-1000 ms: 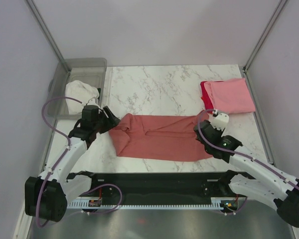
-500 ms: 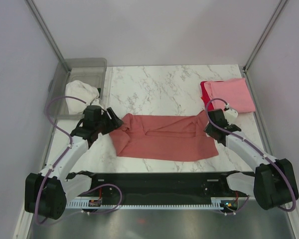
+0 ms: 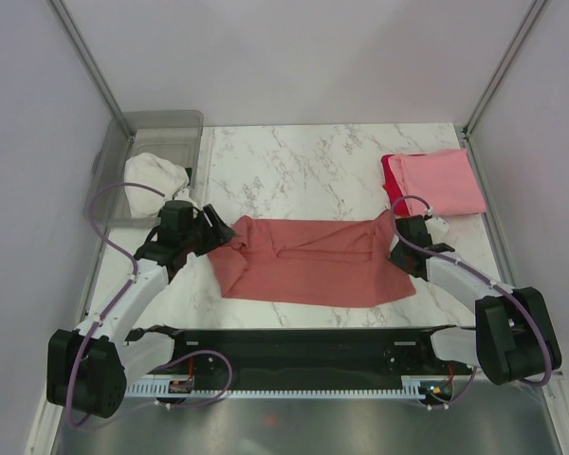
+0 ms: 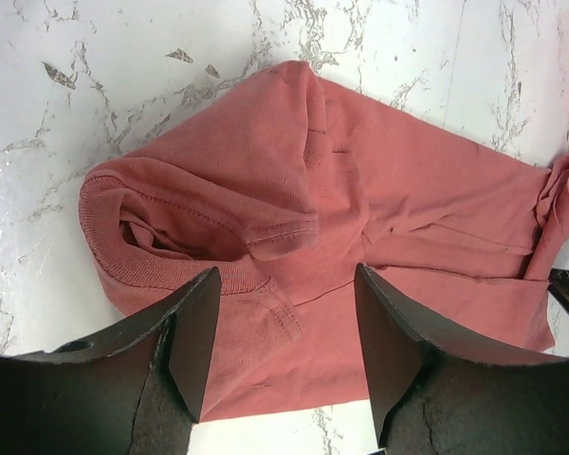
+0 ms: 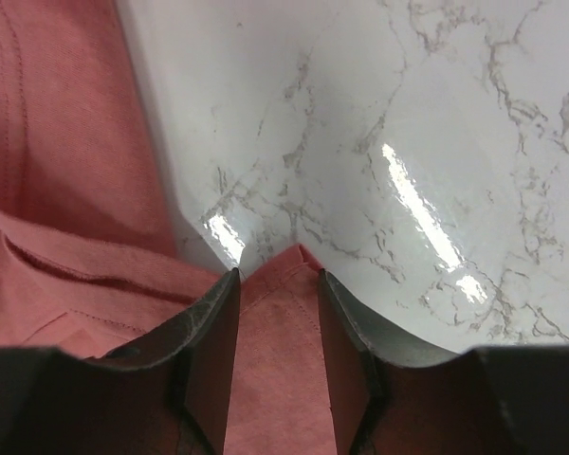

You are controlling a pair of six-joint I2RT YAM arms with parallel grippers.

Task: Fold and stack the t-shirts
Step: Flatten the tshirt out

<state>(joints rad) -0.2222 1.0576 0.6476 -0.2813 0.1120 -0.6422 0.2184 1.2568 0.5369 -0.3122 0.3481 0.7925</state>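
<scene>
- White marble-look tabletop (image 3: pixel 303 161) is carrying everything; 12 o'clock = far from arm bases.
- Dusty salmon-red cloth t-shirt (image 3: pixel 308 265) is lying flat at table centre. Long axis is running 9-to-3; ribbed collar end is pointing to 9, a loose corner is sticking out at the 3 end.
- Light pink folded t-shirt (image 3: pixel 441 180) is sitting on the bright red t-shirt (image 3: pixel 390 175) at approx 2 o'clock, the red one almost touching the salmon one.
- Smoky grey plastic bin (image 3: pixel 161 128) is standing at approx 10 o'clock w/ a crumpled white cloth (image 3: pixel 154 175) in it.
- Left gripper (image 4: pixel 284 275) is hanging over the collar end, jaws standing wide, nothing held; shirt is stretching away from it toward 3.
- Right gripper (image 5: pixel 277 284) is sitting at the 3 end, jaws narrower and straddling that corner, a gap showing, prob. not clamped yet.
- Judgement: each arm is nearest its own end, so the coming fold is hinging on both pinching across the 9-to-3 axis.
</scene>
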